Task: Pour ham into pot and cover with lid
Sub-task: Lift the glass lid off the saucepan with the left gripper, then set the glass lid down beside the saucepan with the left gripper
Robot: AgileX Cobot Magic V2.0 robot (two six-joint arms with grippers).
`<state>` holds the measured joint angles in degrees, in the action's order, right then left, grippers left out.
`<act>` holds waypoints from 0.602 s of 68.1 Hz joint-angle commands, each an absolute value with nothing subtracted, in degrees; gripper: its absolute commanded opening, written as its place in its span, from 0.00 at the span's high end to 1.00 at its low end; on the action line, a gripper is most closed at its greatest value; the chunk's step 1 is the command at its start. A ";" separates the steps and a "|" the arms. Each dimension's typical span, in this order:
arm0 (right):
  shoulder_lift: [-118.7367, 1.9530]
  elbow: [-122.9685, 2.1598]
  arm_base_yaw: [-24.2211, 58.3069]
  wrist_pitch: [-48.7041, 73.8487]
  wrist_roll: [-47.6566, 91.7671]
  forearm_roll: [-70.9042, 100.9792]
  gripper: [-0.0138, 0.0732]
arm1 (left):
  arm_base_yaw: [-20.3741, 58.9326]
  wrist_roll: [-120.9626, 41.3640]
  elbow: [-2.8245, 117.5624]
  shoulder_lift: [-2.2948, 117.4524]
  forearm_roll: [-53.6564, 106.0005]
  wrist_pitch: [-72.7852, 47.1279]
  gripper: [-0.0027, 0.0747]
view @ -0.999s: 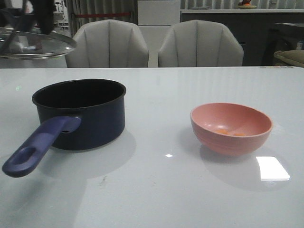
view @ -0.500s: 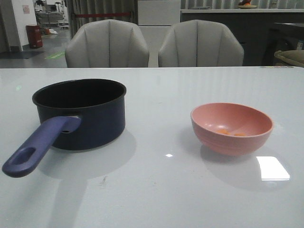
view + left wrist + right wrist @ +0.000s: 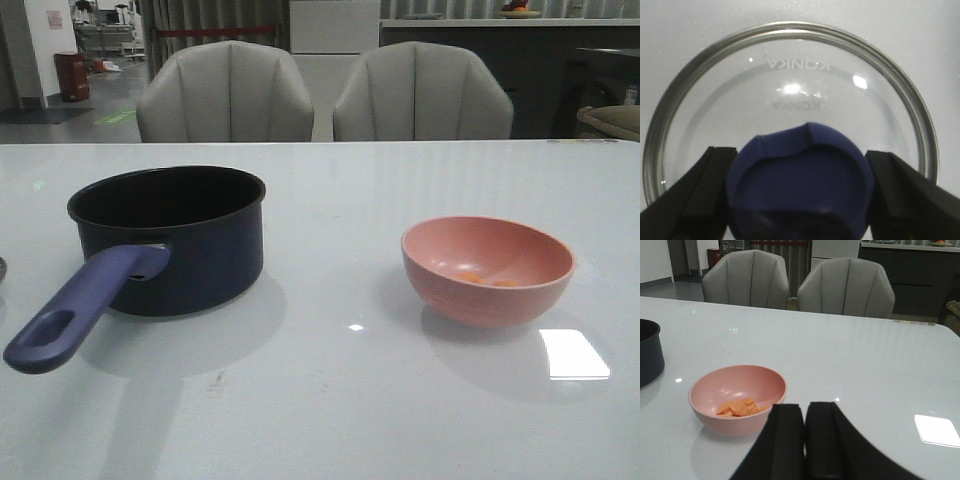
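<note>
In the left wrist view my left gripper [image 3: 801, 153] is shut on the flared dark blue knob [image 3: 800, 190] of the glass lid [image 3: 790, 65], which has a steel rim and hangs just over the white table. The lid, but for its edge, and the left gripper are out of the front view. The navy pot [image 3: 170, 235], with a black inside and a purple-blue handle [image 3: 75, 312], stands empty at the left. The pink bowl [image 3: 487, 268] at the right holds the orange ham slices [image 3: 482, 278]. My right gripper [image 3: 805, 412] is shut and empty, near the bowl [image 3: 737, 390] and its ham.
Two grey chairs [image 3: 325, 95] stand behind the table's far edge. A thin dark sliver [image 3: 1, 266] shows at the left edge of the front view. The pot's rim [image 3: 647, 352] shows in the right wrist view.
Earlier the lid was held high at the upper left of the front view. It has since left that view, but for its edge. Pot and bowl have not moved.
</note>
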<state>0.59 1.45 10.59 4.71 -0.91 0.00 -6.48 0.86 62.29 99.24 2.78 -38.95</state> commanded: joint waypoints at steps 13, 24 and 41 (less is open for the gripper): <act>1.76 1.25 10.56 -0.38 -0.96 -0.30 0.66 | -4.87 0.69 63.74 99.76 3.51 -36.70 0.37; 1.76 1.25 10.56 -0.38 -0.96 -0.30 0.66 | -3.79 0.69 63.85 100.10 3.51 -36.57 0.20; 1.76 1.25 10.56 -0.38 -0.96 -0.30 0.66 | -1.87 0.55 67.57 99.74 0.84 -40.59 0.19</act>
<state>0.59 1.45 10.59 4.71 -0.91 0.00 -3.07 0.73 64.14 102.47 2.18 -39.70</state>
